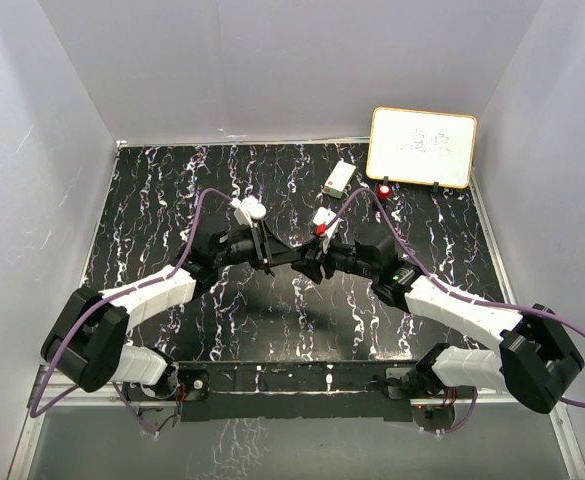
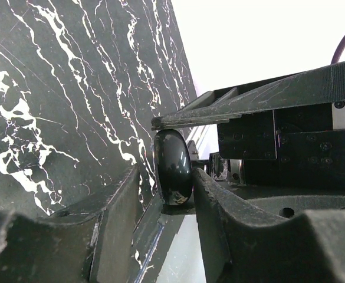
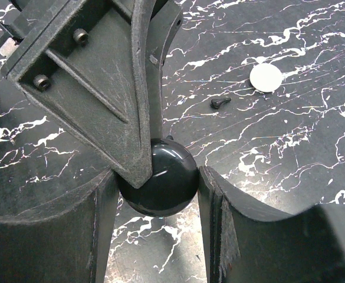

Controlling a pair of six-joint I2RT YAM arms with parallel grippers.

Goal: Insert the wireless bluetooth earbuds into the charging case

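Note:
A glossy black round charging case [image 3: 163, 177] is held above the table between both grippers; it is shut. My left gripper [image 2: 167, 183] is closing on it edge-on [image 2: 172, 165]. My right gripper [image 3: 157, 194] closes on its sides, with a left finger [image 3: 101, 76] crossing in front. In the top view the two grippers [image 1: 288, 256] [image 1: 309, 262] meet at the table's middle and hide the case. One black earbud [image 3: 220, 102] lies on the marble table [image 3: 290, 141], near a white round puck [image 3: 266, 77] [image 1: 255, 210]. The other earbuds are out of view.
A small white box [image 1: 339, 178] lies behind the grippers. A red object [image 1: 385, 190] sits before a whiteboard [image 1: 422, 147] at the back right. White walls enclose the table.

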